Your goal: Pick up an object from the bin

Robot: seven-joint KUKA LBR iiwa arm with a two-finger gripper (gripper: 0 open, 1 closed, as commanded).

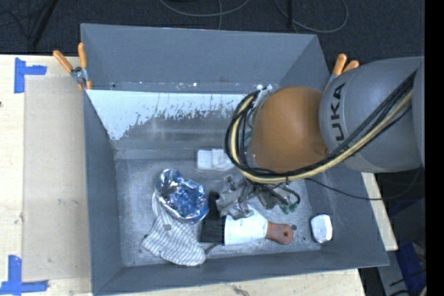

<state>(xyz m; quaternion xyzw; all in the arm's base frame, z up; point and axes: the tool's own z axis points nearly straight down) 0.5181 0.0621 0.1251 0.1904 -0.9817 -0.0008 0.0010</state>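
White brush [244, 229] seemingly beneath gripper [234, 199]

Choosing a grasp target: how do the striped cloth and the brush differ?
The striped cloth is limp, crumpled and grey; the brush is straight, with black bristles, white body and brown handle. The cloth lies front-left, the brush right of it. Both lie on the bin floor.

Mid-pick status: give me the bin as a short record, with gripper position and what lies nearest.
gripper: low over the middle of the bin
nearest: brush, black bristles, white body, reddish handle, lying just in front
left: blue-and-silver wrapper at the top end of a checked cloth
behind: white block
right: small white piece, apart from the brush
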